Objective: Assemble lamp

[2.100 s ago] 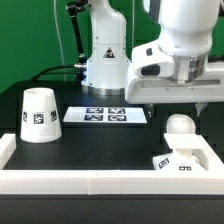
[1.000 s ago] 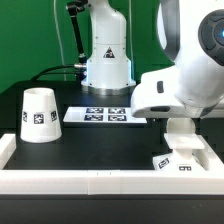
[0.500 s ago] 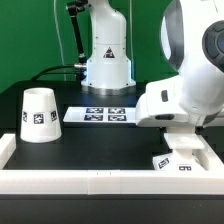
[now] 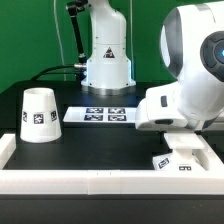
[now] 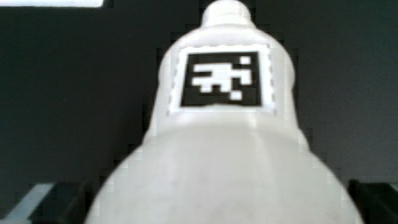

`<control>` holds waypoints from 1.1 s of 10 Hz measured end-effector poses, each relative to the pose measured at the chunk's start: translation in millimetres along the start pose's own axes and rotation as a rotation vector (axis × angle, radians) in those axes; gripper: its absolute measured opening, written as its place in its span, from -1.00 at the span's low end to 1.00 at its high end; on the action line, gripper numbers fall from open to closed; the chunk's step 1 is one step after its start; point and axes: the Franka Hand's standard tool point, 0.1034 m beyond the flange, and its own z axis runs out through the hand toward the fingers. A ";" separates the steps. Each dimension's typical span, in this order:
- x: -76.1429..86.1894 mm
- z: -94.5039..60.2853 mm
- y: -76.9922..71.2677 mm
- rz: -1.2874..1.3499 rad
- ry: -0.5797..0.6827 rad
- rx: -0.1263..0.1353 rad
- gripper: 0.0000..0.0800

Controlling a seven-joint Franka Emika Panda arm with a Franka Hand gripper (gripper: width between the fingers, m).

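The bulb [image 5: 222,130] lies flat on the counter [image 5: 54,80] directly beneath the end effector [image 5: 205,205], its long axis crossing the finger line. Whether the fingers grip it, I cannot tell.

Green backdrop [image 4: 30,40] behind a black tabletop [image 4: 90,145] with white rim [image 4: 80,182].

black table [image 4: 100,148] carries shade [image 4: 38,115], marker board [image 4: 105,115], base [image 4: 186,157].
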 end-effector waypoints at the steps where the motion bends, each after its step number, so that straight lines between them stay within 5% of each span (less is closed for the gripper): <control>1: 0.1 0.1 0.4 0.000 0.000 0.001 0.75; 2: 0.4 0.0 1.5 0.002 0.000 0.002 0.49; 3: 0.6 -0.2 2.2 0.002 0.000 0.003 0.44; 7: 0.7 -8.3 7.4 -0.041 0.015 0.011 0.44; 11: -20.8 -77.7 43.3 -0.119 -0.004 0.061 0.44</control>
